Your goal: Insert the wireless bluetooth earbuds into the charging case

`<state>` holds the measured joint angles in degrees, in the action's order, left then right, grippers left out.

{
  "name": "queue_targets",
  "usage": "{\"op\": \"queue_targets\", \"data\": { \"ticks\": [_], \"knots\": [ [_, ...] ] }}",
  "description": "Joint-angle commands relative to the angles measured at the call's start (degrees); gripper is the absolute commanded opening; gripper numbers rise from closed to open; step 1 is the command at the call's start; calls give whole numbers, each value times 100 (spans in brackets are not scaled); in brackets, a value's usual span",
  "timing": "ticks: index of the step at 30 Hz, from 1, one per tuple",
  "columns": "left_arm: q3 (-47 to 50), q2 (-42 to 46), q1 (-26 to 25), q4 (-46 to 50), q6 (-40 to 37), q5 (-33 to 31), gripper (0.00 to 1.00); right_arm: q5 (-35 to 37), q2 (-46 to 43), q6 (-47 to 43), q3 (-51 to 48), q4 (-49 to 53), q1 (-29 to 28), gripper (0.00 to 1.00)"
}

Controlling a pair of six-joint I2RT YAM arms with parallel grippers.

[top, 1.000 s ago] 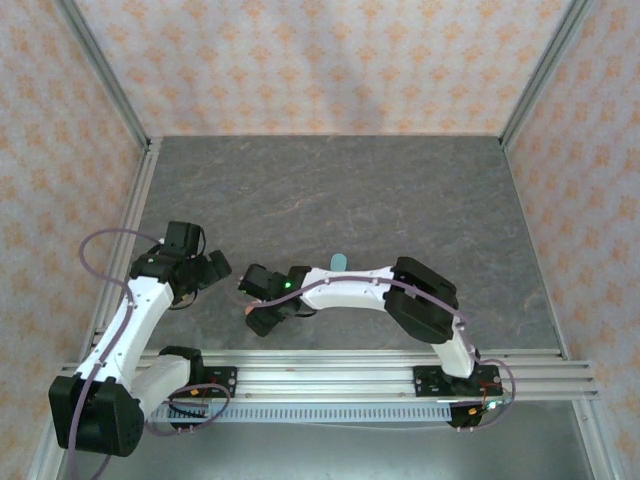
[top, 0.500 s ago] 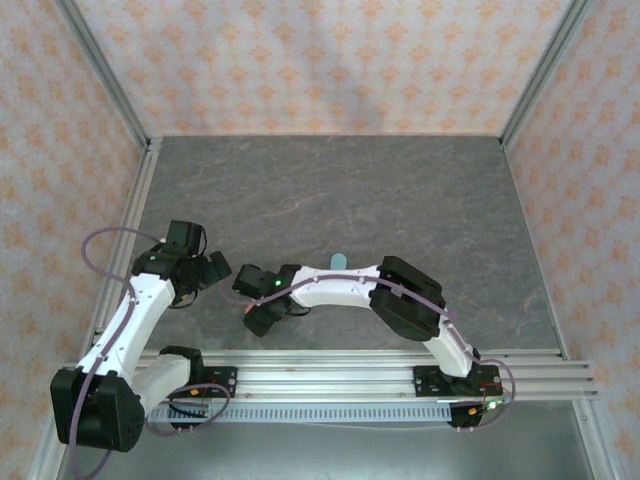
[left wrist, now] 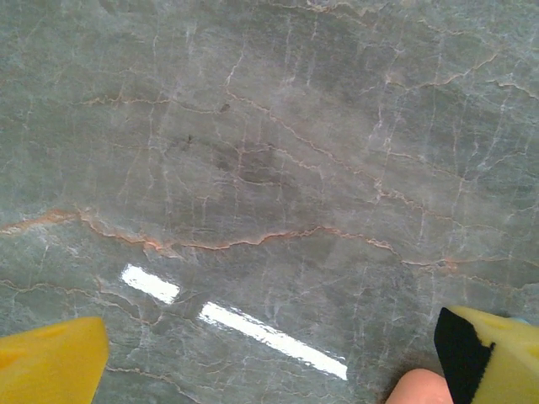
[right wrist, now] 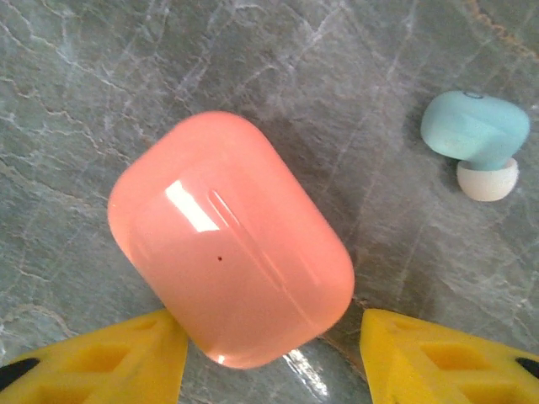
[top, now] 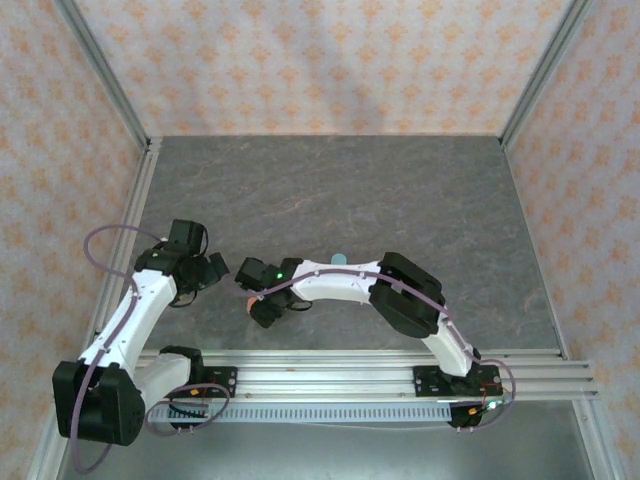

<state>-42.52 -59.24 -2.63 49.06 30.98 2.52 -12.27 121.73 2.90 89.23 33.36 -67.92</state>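
We log the right claw [right wrist: 269,326] with jaws apart, straddling one end of the case [right wrist: 227,236], not clamped. The left claw [left wrist: 269,337] is spread wide and holds nothing.

Risk, we judge: the case's long axis lies diagonal to the jaws, so the glossy shell may twist out.

1 teal bud [right wrist: 476,135] lies apart, beside the case's far end. Its white tip points back toward the claw side.

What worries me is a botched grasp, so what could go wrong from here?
The right hand straddles only one end of the glossy, rounded coral case, so it could slip out as the fingers close. A nudged case might also knock the teal earbud lying loose beside it.
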Motion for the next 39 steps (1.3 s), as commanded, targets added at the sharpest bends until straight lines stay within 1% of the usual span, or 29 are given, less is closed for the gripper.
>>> {"op": "queue_targets", "data": {
  "ticks": [1, 6, 11, 14, 19, 24, 25, 26, 28, 30, 32, 34, 36, 39],
  "knots": [
    [13, 336, -35, -23, -259, -23, 100, 33, -179, -123, -358, -478, -11, 54],
    [184, 766, -35, -300, -456, 361, 100, 207, -652, -100, -857, -935, 59, 51],
    [213, 866, -35, -441, -593, 748, 100, 165, -1105, -61, -1367, -1435, 158, 48],
    [192, 798, -35, -416, -480, 899, 99, 115, -1264, -48, -1564, -1632, 183, 46],
    [285, 511, -35, -473, -182, 1339, 94, 75, -1377, -44, -1720, -1767, 200, 44],
    [578, 276, -33, -884, -66, 2063, 89, 119, -1490, 5, -1866, -1905, 228, 44],
    [629, 257, -35, -958, -66, 2168, 89, 120, -1524, 39, -1915, -1953, 239, 44],
    [657, 247, -35, -985, 91, 2200, 88, 105, -1529, 69, -1935, -1974, 261, 44],
    [645, 233, -35, -916, 114, 2143, 88, 22, -1547, 53, -1962, -1988, 279, 46],
    [580, 229, -35, -765, 176, 1945, 88, -106, -1537, -100, -1930, -1947, 279, 51],
    [474, 163, -33, -499, 415, 1523, 86, -277, -1490, -373, -1829, -1841, 279, 58],
    [378, -1, -26, -260, 655, 1283, 85, -434, -1383, -706, -1664, -1671, 273, 64],
    [312, -249, -20, -124, 874, 1322, 83, -545, -1246, -1026, -1424, -1433, 271, 67],
    [222, -735, -11, 69, 1168, 1506, 81, -671, -1049, -1479, -1115, -1122, 265, 70]
  ]
}}
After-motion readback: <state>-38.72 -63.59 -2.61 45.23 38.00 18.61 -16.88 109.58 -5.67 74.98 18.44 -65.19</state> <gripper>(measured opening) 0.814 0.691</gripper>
